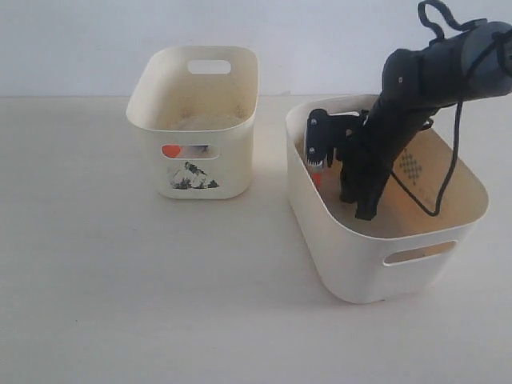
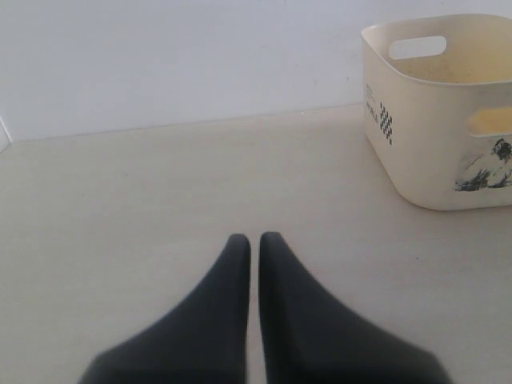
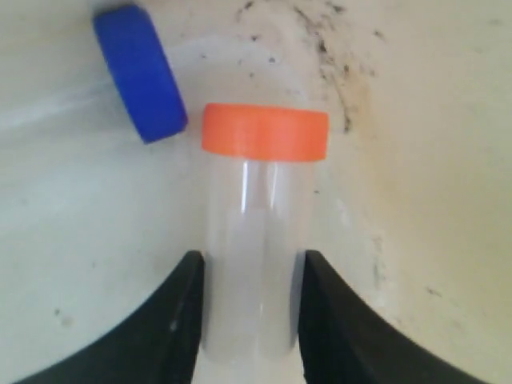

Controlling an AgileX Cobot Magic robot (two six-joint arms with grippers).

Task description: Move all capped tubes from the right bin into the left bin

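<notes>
One orange tube (image 3: 256,208) pinched in R gripper (image 3: 252,260), blue tube (image 3: 140,72) beside — inside R bin (image 1: 352,256), frame right. L gripper (image 2: 254,238) pressed together.

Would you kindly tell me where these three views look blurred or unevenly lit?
Exterior view: a warm glow inside the right bin. Left wrist view: the left pincer blurs toward the frame edge, while the left bin is sharp. Right wrist view: the right pincer is soft-edged, the orange-capped tube fairly crisp.
</notes>
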